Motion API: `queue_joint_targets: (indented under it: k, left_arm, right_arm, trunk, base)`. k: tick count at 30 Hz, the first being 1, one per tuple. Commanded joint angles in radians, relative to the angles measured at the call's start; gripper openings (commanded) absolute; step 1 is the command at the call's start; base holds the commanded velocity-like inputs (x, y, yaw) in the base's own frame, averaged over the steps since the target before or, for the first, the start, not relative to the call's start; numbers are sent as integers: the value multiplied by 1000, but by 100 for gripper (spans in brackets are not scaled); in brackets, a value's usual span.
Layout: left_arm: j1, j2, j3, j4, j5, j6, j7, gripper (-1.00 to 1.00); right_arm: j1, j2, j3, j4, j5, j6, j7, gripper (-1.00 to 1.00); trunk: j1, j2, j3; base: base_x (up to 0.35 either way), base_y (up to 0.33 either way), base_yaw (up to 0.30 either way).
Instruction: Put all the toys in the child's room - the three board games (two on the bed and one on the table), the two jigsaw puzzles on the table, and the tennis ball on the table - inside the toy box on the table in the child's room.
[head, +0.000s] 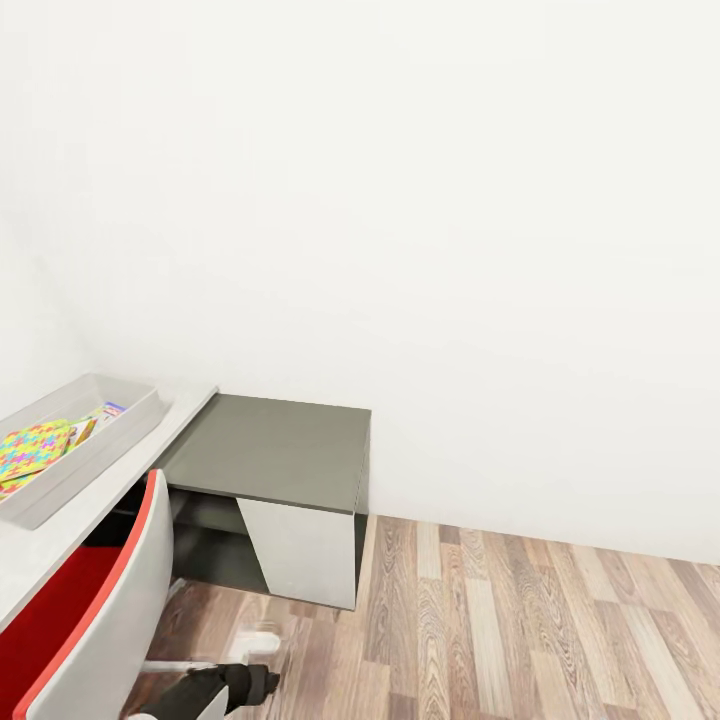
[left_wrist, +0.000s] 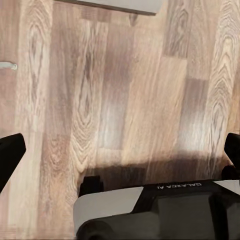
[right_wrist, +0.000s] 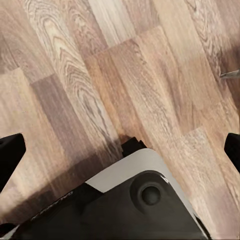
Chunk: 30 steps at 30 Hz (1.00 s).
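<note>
Head view: my camera faces a white wall (head: 450, 200) above a wood floor (head: 520, 630). At the left edge, the table (head: 60, 540) carries the toy box (head: 150, 408). Inside the box lies 1 puzzle (head: 32, 450); beside it, toward the far end, sit flat printed items (head: 100, 415) too small to identify. A low grey cabinet (head: 275, 450) stands just beside the table's far end, against the wall. A chair (head: 90, 610) with a red seat and grey shell sits close to the table, at lower left. A black arm part (head: 225, 688) shows at the bottom edge.

Left wrist view: my left gripper (left_wrist: 120, 150) has its 2 fingers (left_wrist: 10, 155) set wide apart, holding nothing, above bare floor (left_wrist: 125, 90). The robot base (left_wrist: 165, 210) lies below.

Right wrist view: my right gripper (right_wrist: 120, 150) is likewise spread and holds nothing, over floor planks (right_wrist: 100, 75) and the base (right_wrist: 135, 200).
</note>
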Motion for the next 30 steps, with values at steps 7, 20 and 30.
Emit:
queue_joint_targets:
  k: [7, 20, 30]
  left_arm:
    - [113, 7, -9, -2, 4, -75, 55, 100]
    - [221, 6, -9, 46, -57, -110, 97, 100]
    - [223, 3, -8, 54, -61, -112, 99, 100]
  right_arm:
    - [60, 37, 10, 14, -5, -5, -2, 100]
    - [106, 42, 15, 16, 26, -5, -2, 100]
    - [135, 48, 15, 17, 125, -6, -2, 100]
  trunk:
    - [1, -2, -2]
    - [1, -2, -2]
    - [1, -2, -3]
  base:
    - [0, 0, 0]
    - [0, 0, 0]
    - [0, 0, 0]
